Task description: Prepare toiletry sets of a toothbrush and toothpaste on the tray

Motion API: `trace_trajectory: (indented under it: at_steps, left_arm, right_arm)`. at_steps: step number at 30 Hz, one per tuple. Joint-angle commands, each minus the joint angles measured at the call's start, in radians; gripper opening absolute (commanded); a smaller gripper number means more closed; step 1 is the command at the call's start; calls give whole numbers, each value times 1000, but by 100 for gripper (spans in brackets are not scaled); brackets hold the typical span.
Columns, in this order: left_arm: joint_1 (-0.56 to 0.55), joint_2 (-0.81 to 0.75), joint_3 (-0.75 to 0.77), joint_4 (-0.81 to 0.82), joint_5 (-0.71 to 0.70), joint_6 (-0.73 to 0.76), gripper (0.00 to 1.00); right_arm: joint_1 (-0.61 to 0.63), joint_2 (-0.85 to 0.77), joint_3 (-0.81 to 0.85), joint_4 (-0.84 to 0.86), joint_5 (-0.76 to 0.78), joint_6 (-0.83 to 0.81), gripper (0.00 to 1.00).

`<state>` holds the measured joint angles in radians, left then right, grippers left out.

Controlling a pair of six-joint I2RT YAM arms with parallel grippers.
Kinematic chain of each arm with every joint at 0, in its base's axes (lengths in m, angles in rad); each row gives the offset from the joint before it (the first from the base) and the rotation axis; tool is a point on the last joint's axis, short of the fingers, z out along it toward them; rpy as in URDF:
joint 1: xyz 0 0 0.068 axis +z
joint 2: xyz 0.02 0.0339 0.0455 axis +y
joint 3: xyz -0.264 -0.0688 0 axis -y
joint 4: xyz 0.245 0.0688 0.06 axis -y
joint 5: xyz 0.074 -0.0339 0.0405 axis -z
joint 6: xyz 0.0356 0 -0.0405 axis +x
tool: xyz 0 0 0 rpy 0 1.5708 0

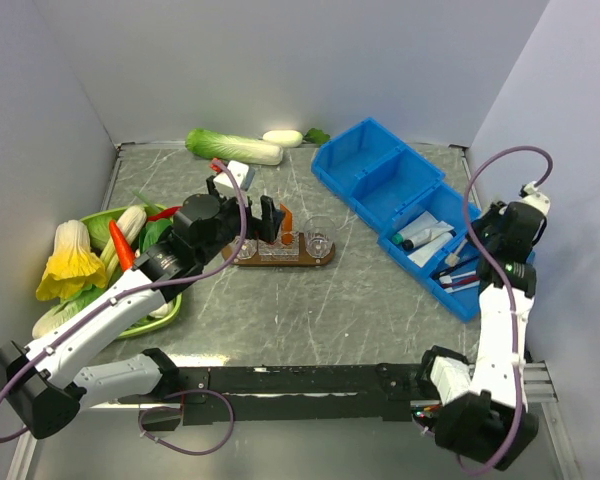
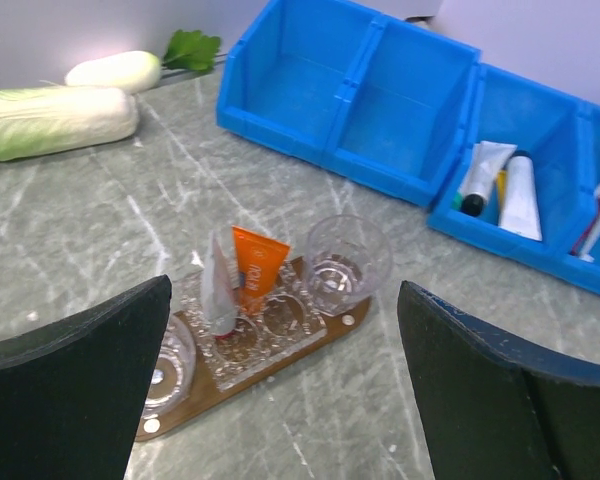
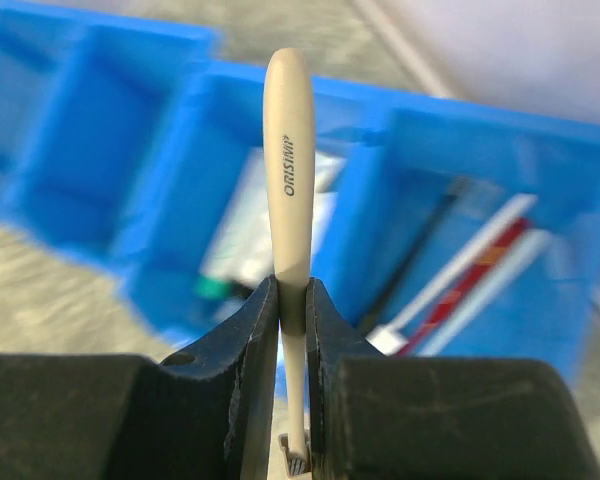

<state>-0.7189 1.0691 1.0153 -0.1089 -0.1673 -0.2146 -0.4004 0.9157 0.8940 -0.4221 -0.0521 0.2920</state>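
Our right jaws pinch the toothbrush (image 3: 287, 190) above the bin (image 3: 130, 170), well apart from the tray (image 1: 322, 259). The toothpaste (image 2: 258, 268) stands on the tray beside a cup (image 2: 347, 262). We should hold the pinch firm, carry the brush across steadily and lower it slowly next to the tube. Our left jaws, spread wide over the tray, will probably take the brush from the right ones.

we see the toothpaste (image 2: 257, 268) upright among cups (image 2: 347, 262) on the tray (image 1: 280, 264); the bins (image 1: 380, 180) lie right of it, the dish (image 1: 92, 218) left.
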Motion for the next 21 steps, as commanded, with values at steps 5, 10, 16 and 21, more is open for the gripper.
trace_trajectory:
  at_steps: [5,10,16,21]
  left_arm:
    - [1,-70,8,66,144,-32,98]
    - [-31,-14,31,77,281,-138,90]
    - [-250,92,-27,181,129,-275,90]
    - [-320,232,6,261,182,-402,93]
  right_arm:
    - [211,-243,-138,63,-70,189,0]
    - [317,-356,-271,143,-86,283,0]
    - [396,-335,-296,212,-118,328,0]
    - [454,-298,-280,263,-146,338,0]
